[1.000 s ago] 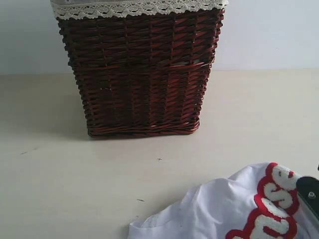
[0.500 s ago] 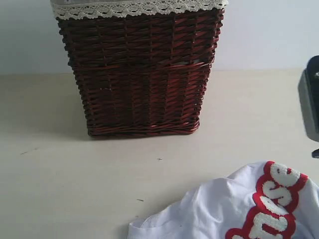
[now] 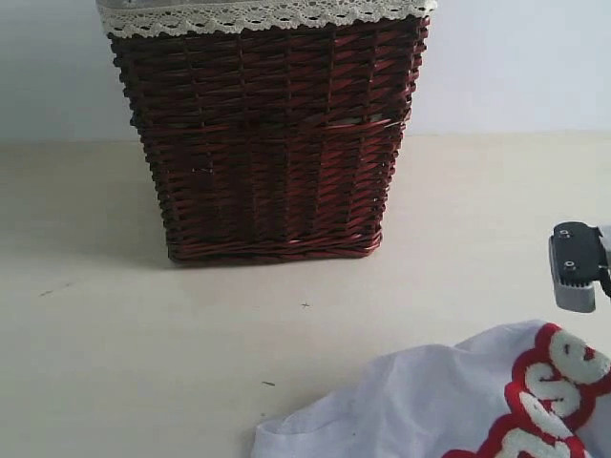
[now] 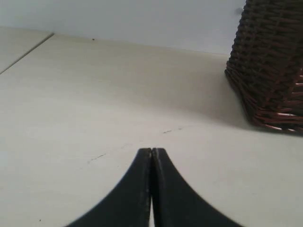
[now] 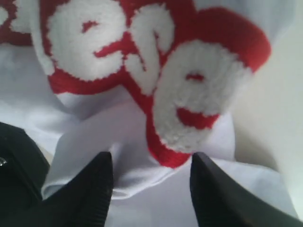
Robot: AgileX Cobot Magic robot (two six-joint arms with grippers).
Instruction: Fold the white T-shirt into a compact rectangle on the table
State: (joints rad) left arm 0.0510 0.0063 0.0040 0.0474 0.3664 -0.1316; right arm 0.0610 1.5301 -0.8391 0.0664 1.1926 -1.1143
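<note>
**Right gripper comes back over the shirt; shirt has slid away from the basket**

Left gripper [image 4: 151, 153] is pinched shut and empty over bare table [image 4: 71, 118], well away from the basket [image 3: 267, 143], and looks idle. The basket itself has not moved. The white T-shirt [image 3: 410, 401] lies crumpled on the table in front of the basket and off to its right, well apart from it. Compared with a second ago it sits a bit farther from the basket, and the red-edged letters [image 5: 189, 94] have shifted further right. Right gripper [image 5: 150, 175] was a little off to the side a second ago. Now it hangs just above the cloth with jaws wide, straddling a raised fold under the letters, nothing clamped. Looks like a regrasp setup: no fold made yet, so the task is early.
</note>
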